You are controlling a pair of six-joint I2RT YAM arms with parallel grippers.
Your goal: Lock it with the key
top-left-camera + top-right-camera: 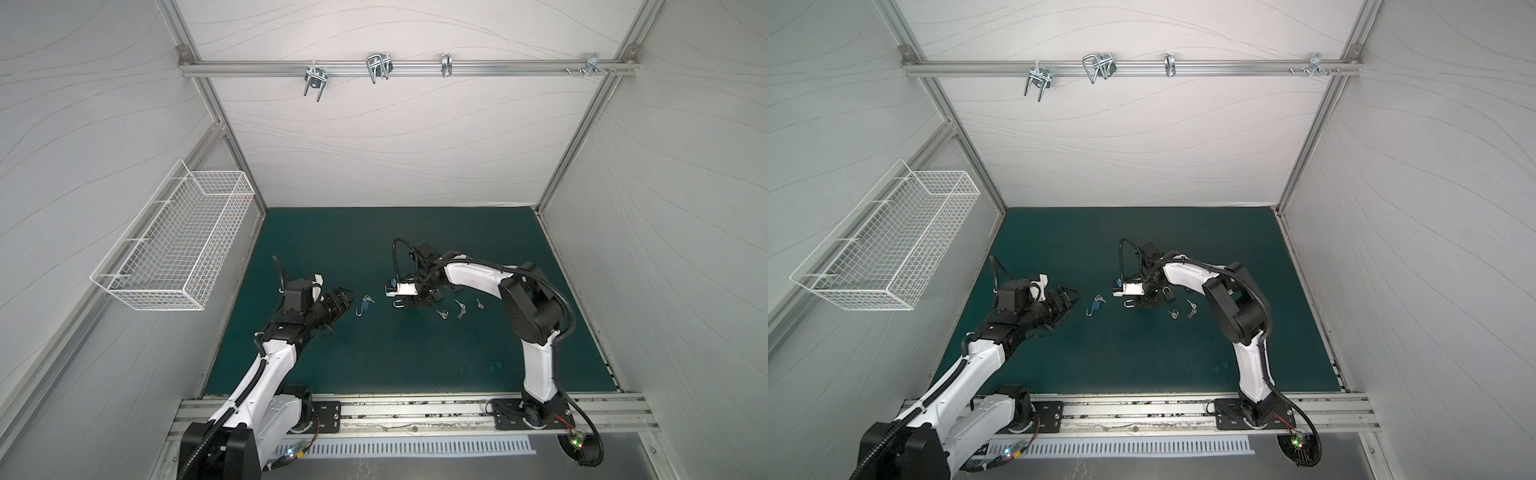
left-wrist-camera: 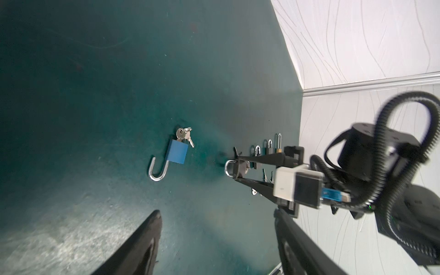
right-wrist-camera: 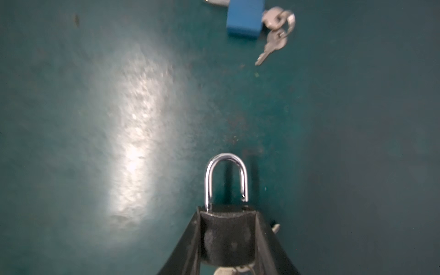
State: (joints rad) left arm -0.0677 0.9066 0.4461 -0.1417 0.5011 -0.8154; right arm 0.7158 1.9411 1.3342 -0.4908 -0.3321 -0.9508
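Black padlock (image 3: 226,238) pinched in right gripper (image 3: 227,210), shackle looks unlatched; left gripper (image 2: 216,212) spread, empty, near blue padlock (image 2: 177,152), also unlocked.

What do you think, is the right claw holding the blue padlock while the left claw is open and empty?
No. The right wrist view shows the right claw holding the black padlock; the blue padlock lies on the mat. The left claw is open and empty.

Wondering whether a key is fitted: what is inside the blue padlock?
A silver key is pushed into the blue padlock, with a second key lying beside it on the same ring. The inserted blade is covered by the body.
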